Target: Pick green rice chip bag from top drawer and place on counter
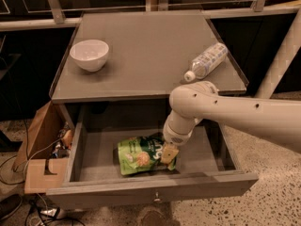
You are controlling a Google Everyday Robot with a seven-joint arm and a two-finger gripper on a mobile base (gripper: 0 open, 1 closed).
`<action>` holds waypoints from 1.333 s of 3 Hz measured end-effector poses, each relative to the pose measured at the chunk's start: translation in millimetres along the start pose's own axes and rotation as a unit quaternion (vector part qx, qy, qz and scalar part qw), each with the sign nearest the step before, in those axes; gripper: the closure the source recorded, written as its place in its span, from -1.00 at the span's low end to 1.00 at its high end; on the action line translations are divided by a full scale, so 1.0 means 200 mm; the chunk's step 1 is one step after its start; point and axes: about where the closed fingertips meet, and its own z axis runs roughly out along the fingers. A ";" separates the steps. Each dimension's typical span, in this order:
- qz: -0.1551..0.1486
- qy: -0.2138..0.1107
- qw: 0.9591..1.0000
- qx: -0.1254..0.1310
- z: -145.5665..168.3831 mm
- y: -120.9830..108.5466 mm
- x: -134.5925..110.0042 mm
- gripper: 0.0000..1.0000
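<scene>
One end effector sits low in the open drawer, touching the bag; grip, cannot tell.

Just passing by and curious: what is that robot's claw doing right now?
Gripper: down in the open grey top drawer, at the right end of the crinkly light-green snack bag; holding it or not cannot be told.

Top drawer open below counter front edge. Green rice chip bag lies flat on drawer floor, midway along front edge. Gripper down on bag's right end. White bowl near counter left edge; plastic bottle on its side near right edge.
</scene>
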 end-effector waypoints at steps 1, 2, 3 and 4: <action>0.009 0.003 1.000 0.010 -0.12 0.01 -0.04 1.00; 0.026 0.006 1.000 0.011 -0.34 0.04 -0.06 1.00; 0.046 0.009 0.999 0.006 -0.70 0.18 -0.04 1.00; 0.046 0.010 0.999 0.006 -0.70 0.18 -0.04 1.00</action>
